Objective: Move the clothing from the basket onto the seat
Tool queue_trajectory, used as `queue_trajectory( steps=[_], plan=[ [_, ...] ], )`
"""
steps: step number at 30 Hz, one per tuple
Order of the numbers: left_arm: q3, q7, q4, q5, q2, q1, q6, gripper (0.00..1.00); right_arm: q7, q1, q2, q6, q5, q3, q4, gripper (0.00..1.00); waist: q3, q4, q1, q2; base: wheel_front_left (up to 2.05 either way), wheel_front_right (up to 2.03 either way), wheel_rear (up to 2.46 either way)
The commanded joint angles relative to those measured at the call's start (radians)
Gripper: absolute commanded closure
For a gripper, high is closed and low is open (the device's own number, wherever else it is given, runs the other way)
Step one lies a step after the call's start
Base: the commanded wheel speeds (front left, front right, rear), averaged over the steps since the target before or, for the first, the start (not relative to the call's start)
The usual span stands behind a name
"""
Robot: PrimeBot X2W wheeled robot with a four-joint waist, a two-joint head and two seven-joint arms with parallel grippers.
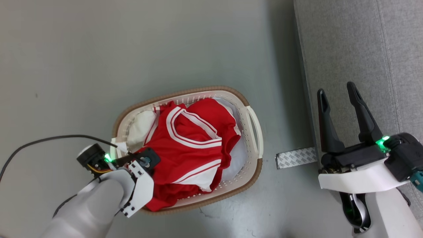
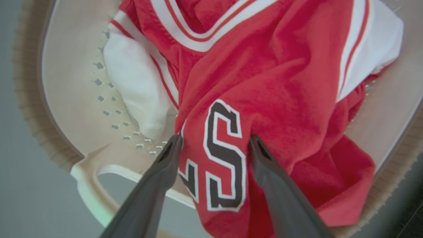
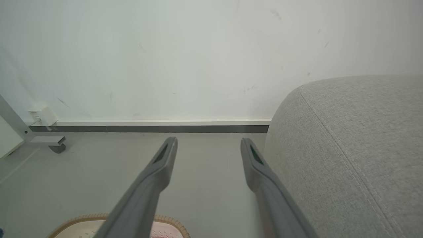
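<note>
Closest in, the robot's pale left forearm [image 1: 96, 205] reaches down over the near end of the basket. Its wrist hides the fingers from above.

The grey floor [image 1: 132, 49] is the biggest thing here. It lies open on the basket's far and left sides. One light grey seat [image 1: 363, 49] stands to the right, cut off by the top and right edges of the head view. Its rounded front edge runs beside a narrow strip of floor that keeps it apart from the basket. A white wall [image 3: 198, 49] closes the room beyond.

One oval cream basket [image 1: 198, 94] with a brown rim sits on the floor. One red jersey [image 1: 191, 155] is heaped in it, and a fold spills over the near rim by the handle. White cloth [image 1: 142, 127] shows under the jersey at both ends. I cannot tell whether that is one piece or two.

There are two grippers with four fingers in all. The left gripper [image 2: 215, 140] has its fingers spread to either side of a jersey fold, with the tips at the fabric. The fold bears a black letter S and a second character that is cut off. The right gripper [image 1: 336, 91] hangs over the seat's edge, its fingers apart and holding nothing.

One strip of patterned tape [image 1: 295, 157] lies on the floor at the foot of the seat. One black cable [image 1: 39, 140] loops off the left wrist.
</note>
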Motion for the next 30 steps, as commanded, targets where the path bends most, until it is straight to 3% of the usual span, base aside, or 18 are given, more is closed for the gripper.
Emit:
queue_trajectory(
  steps=[1,7,8,9,18,30],
  plan=[
    [-0.005,0.002,0.011,0.010,0.008,-0.013,0.000,0.00,0.000,-0.022,-0.003,-0.002,0.008,0.004,-0.009,0.00,0.014,-0.007,-0.0001,0.0000,0.00,0.00,0.00],
    [-0.025,0.021,0.038,0.002,0.000,-0.031,-0.004,0.00,0.000,-0.036,-0.003,-0.002,0.020,0.015,-0.016,0.00,0.044,-0.016,-0.0001,0.0000,0.00,0.00,0.00],
    [-0.026,0.021,0.040,-0.002,-0.003,-0.035,-0.005,0.45,0.000,-0.036,-0.003,-0.002,0.021,0.015,-0.018,0.00,0.047,-0.017,-0.0001,0.0000,0.00,0.00,0.00],
    [-0.028,0.022,0.043,-0.005,-0.004,-0.038,-0.005,0.97,0.000,-0.036,-0.003,-0.002,0.021,0.014,-0.018,0.00,0.050,-0.017,-0.0001,0.0000,0.00,0.00,0.00],
    [-0.001,-0.049,0.035,-0.088,-0.044,-0.004,-0.007,1.00,0.000,-0.008,-0.003,-0.002,-0.002,-0.022,0.011,0.00,-0.013,0.017,-0.0001,0.0000,0.00,0.00,0.00],
    [0.090,-0.175,-0.076,-0.274,-0.103,0.149,-0.006,1.00,0.001,0.110,-0.003,-0.002,-0.056,-0.093,0.094,0.00,-0.306,0.166,-0.0001,0.0000,0.00,0.00,0.00]
  ],
)
